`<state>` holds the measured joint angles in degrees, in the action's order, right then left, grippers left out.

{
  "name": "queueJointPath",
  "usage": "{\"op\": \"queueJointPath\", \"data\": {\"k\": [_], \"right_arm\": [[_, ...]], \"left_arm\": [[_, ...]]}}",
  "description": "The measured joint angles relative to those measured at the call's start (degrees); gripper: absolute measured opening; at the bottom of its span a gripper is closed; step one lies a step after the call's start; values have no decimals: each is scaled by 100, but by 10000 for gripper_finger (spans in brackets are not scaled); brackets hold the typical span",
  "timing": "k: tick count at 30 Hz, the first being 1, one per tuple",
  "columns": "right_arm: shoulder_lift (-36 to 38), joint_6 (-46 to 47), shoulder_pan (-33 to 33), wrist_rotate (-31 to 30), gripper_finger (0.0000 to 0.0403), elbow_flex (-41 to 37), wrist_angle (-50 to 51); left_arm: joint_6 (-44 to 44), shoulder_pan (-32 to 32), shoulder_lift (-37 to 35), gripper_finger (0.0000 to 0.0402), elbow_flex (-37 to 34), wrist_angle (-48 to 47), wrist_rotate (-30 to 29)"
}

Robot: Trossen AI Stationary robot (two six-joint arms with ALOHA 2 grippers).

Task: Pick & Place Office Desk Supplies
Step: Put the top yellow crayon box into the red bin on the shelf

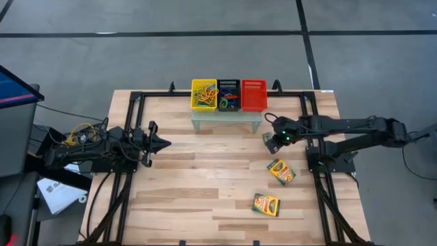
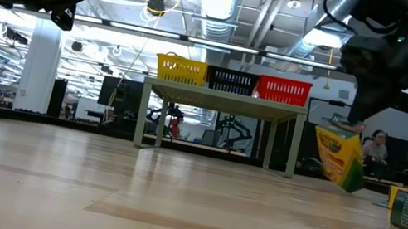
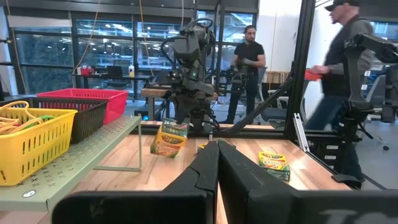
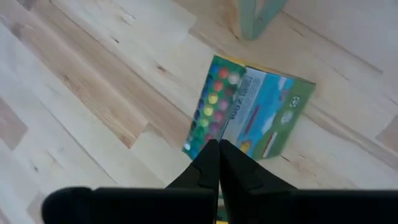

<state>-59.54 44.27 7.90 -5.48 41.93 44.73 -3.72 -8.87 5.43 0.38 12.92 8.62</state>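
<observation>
Wooden tabletop [image 1: 198,198] carries two crayon boxes beside the right gripper [image 4: 217,149], whose fingers are pinched on the top edge of a third crayon box [image 2: 339,158] dangling tilted below: light, stiff, slick cardboard, judged safer gripped across its flat faces.
</observation>
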Motion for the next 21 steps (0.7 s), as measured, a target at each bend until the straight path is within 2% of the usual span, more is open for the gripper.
{"op": "queueJointPath", "data": {"k": [4,12,21], "right_arm": [[-204,-101,-6,166,0,7,-38],[-23,-138,-6,323,0,124,-42],[-182,-186,-6,412,0,227,-37]], "left_arm": [[2,1,0,0,0,-1,0],[2,1,-2,0,0,-1,0],[2,1,0,0,0,0,2]]}}
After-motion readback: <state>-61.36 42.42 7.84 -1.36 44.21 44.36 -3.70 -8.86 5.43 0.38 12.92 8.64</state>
